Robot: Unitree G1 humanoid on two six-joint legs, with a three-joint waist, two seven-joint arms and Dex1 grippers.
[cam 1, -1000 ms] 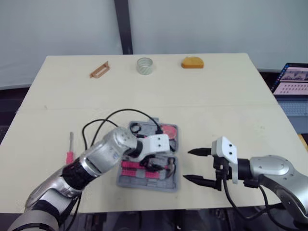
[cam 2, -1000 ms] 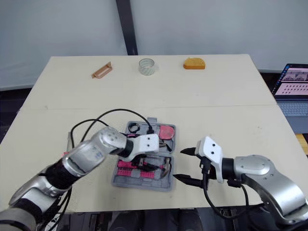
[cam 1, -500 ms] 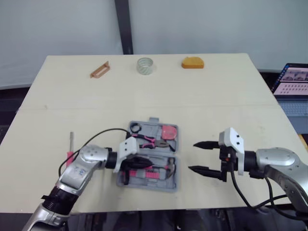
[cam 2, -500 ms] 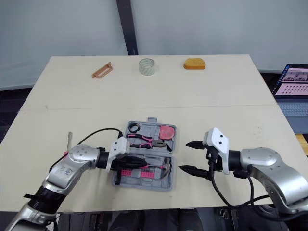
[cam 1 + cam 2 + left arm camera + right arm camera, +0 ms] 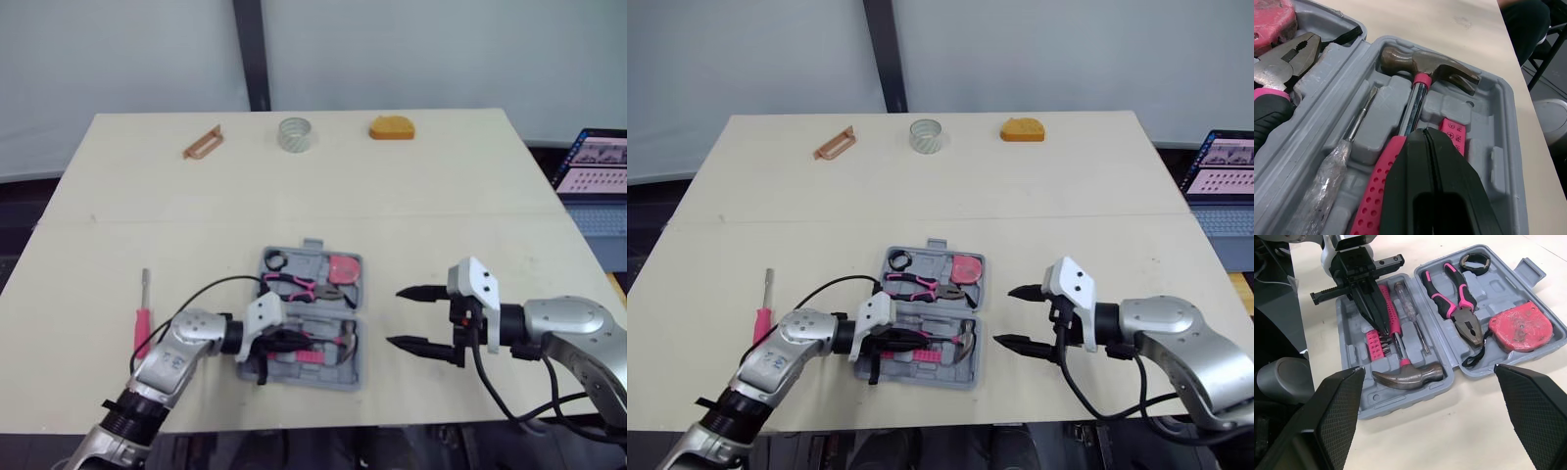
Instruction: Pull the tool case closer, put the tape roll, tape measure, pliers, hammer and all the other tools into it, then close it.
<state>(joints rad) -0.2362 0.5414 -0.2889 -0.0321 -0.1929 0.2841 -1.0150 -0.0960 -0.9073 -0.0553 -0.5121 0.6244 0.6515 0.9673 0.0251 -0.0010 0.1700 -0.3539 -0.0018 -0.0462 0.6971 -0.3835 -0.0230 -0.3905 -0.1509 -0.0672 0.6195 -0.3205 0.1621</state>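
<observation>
The grey tool case (image 5: 355,367) lies open at the table's near middle. Its far half holds pink-handled pliers (image 5: 1459,298), a red tape measure (image 5: 1520,328) and a small black tape roll (image 5: 1476,263). The near half holds a hammer (image 5: 1425,61), a clear-handled screwdriver (image 5: 1352,137) and pink bits. My left gripper (image 5: 292,339) is shut, empty, its tip resting over the hammer's pink handle. Just right of the case, my right gripper (image 5: 397,316) stands open, holding nothing. A pink-handled screwdriver (image 5: 143,308) lies on the table left of the case.
Along the far edge of the table sit a copper-coloured tool (image 5: 203,142), a clear tape roll (image 5: 294,134) and an orange object (image 5: 391,127). A laptop (image 5: 596,164) stands off the table's right side.
My left gripper has shut and drawn back towards the case's left side, leaving the hammer lying in the case. The right gripper shifted slightly to the right and stayed open.
</observation>
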